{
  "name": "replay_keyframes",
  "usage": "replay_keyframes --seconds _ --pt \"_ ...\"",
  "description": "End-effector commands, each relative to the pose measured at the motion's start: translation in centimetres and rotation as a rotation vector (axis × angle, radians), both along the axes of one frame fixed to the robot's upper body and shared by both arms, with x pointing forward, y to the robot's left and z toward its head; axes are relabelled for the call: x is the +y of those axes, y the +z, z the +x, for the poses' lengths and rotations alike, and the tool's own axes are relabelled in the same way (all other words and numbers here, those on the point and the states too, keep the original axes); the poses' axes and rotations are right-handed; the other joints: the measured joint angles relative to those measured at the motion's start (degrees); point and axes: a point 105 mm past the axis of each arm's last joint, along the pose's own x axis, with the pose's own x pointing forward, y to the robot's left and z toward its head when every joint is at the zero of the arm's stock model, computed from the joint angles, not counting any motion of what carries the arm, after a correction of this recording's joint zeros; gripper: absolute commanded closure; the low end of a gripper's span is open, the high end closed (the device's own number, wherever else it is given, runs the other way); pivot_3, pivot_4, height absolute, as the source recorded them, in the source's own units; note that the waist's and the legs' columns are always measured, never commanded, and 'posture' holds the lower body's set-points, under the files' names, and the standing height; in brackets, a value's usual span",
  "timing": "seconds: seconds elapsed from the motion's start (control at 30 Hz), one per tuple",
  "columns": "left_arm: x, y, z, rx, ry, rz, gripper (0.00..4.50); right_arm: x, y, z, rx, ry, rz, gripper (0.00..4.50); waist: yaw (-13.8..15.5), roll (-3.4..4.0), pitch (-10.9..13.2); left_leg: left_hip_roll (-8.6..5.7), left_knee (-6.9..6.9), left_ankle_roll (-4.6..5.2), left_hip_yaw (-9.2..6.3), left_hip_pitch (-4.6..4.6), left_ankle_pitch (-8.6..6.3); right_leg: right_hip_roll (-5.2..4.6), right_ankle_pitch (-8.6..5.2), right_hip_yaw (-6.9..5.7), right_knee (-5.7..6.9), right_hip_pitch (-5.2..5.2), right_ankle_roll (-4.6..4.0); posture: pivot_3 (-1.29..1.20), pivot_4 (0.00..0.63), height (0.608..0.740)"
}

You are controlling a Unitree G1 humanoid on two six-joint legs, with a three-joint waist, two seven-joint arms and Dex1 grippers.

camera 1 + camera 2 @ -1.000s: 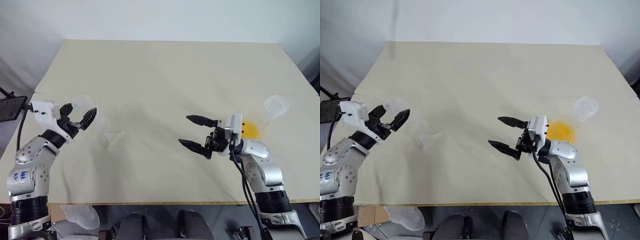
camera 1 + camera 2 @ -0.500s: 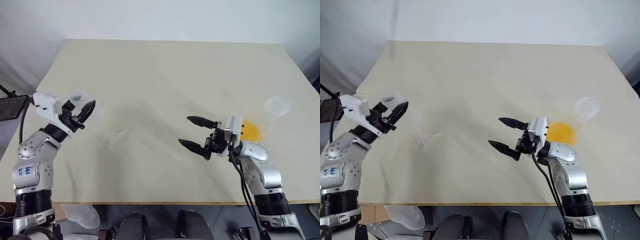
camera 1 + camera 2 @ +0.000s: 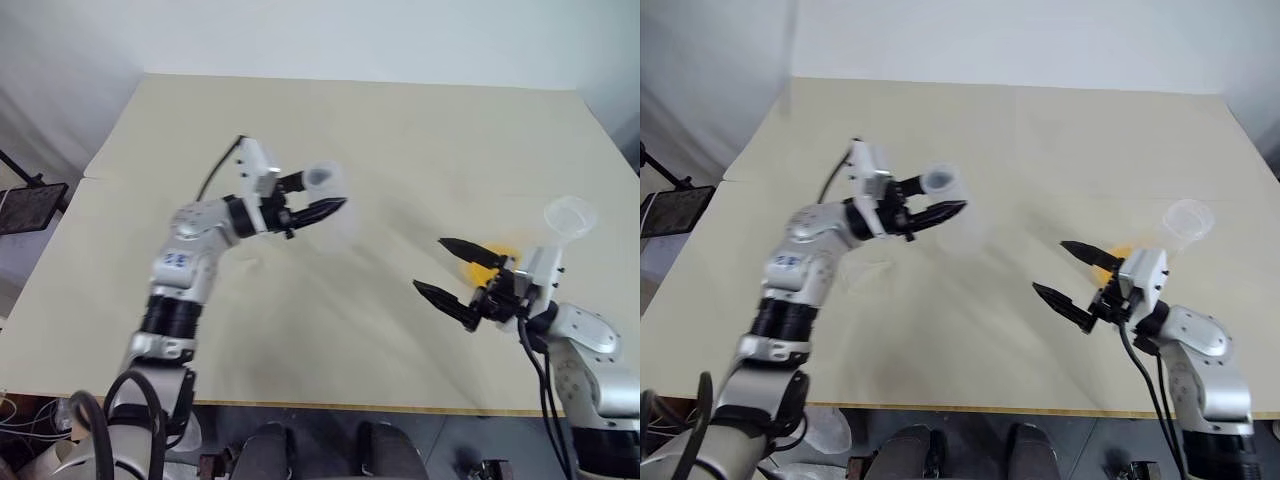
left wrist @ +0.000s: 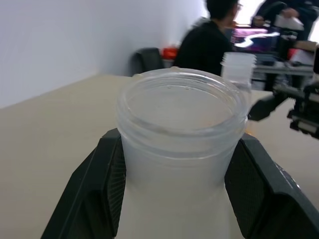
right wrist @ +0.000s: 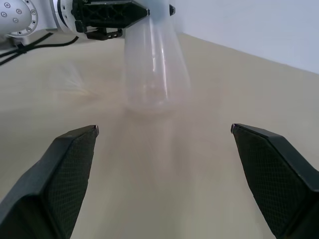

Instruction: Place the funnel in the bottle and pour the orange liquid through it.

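My left gripper (image 3: 320, 194) is shut on the neck of the bottle (image 5: 153, 62), a clear conical flask with a tall straight neck, held upright over the middle of the table. In the left wrist view its open mouth (image 4: 182, 107) sits between my two fingers. Whether its base touches the table I cannot tell. The orange liquid (image 3: 488, 258) shows in a second clear flask (image 3: 569, 216) at the right, just behind my right gripper (image 3: 432, 266). That gripper is open and empty, pointing toward the bottle. A faint clear shape under my left forearm (image 3: 870, 270) may be the funnel.
The cream tabletop (image 3: 380, 130) stretches wide behind and between the arms. A black stand (image 3: 25, 205) sits off the table's left edge. In the left wrist view a seated person (image 4: 209, 42) and desks are visible beyond the table.
My left gripper closed on the bottle's neck and swung it from the table's left side to the middle. The right gripper drew back to the right, still open. The camera has shifted.
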Motion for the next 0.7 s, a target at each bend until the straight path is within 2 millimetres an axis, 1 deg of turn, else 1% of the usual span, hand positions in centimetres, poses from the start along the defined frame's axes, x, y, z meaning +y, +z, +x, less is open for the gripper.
replay_keyframes --seconds 0.03,0.17,0.27,0.4,0.47,0.5,0.6,0.63,0.7 --pt "-1.4 -1.0 0.6 -0.053 -0.013 0.068 2.11 -0.6 1.5 -1.1 -0.06 -0.047 -0.002 0.0 -0.3 0.0 0.0 0.01 0.0 0.0 0.04 0.02 0.0 0.01 0.0 0.01 0.0 0.0 0.0 0.0 0.15 0.74" --pt "-2.7 -2.1 0.8 -0.026 -0.043 0.082 2.11 -0.6 0.9 -2.4 -0.039 -0.09 0.014 0.0 -0.1 0.0 0.0 0.06 -0.01 0.0 0.09 0.05 0.0 0.02 0.0 0.03 0.01 -0.01 0.0 0.0 0.15 0.74" --pt "-2.9 -3.0 0.9 -0.032 -0.048 0.128 2.11 -0.4 0.4 -3.0 -0.021 -0.104 0.024 0.0 0.2 0.0 0.0 0.06 0.02 0.01 0.05 0.03 0.0 0.02 0.0 0.03 0.0 0.0 0.0 0.0 0.15 0.74" --pt "-3.1 -3.3 0.5 -0.008 -0.08 0.128 2.11 0.0 0.1 -3.2 -0.01 -0.109 0.036 0.0 0.2 0.0 0.0 0.06 0.05 0.01 0.04 0.03 0.01 0.01 0.0 0.04 0.0 0.01 0.0 0.0 0.15 0.74" --pt "-3.2 -3.4 0.3 0.017 -0.098 0.123 1.39 0.1 0.0 -3.1 -0.008 -0.108 0.04 0.0 0.2 0.0 0.0 0.05 0.05 0.01 0.03 0.03 0.01 0.01 0.0 0.04 0.01 0.02 0.0 0.0 0.15 0.74" --pt "-3.2 -3.2 0.3 0.017 -0.099 0.117 1.18 0.2 0.0 -3.1 -0.008 -0.105 0.041 0.0 0.2 0.0 0.0 0.05 0.05 0.02 0.03 0.03 0.01 0.01 0.0 0.04 0.01 0.02 0.0 0.0 0.15 0.74" --pt "-3.0 -2.2 -0.1 -0.012 -0.116 0.09 0.22 0.4 0.0 -2.6 -0.01 -0.097 0.046 0.0 0.2 0.0 0.0 0.05 0.06 0.02 0.02 0.03 0.01 0.01 0.0 0.03 0.01 0.02 0.0 0.0 0.15 0.74" --pt "-2.8 -2.0 -0.4 -0.012 -0.135 0.088 0.05 0.5 0.1 -2.5 -0.012 -0.096 0.048 0.0 0.2 0.0 0.0 0.05 0.06 0.02 0.02 0.03 0.01 0.01 0.0 0.03 0.01 0.02 0.0 0.0 0.15 0.74" --pt "-2.3 -1.7 -0.6 -0.018 -0.141 0.092 0.05 0.6 0.1 -2.3 -0.013 -0.089 0.05 0.0 0.1 0.0 0.0 0.05 0.06 0.02 0.0 0.03 0.01 0.01 0.0 0.03 0.01 0.02 0.0 0.0 0.15 0.74"
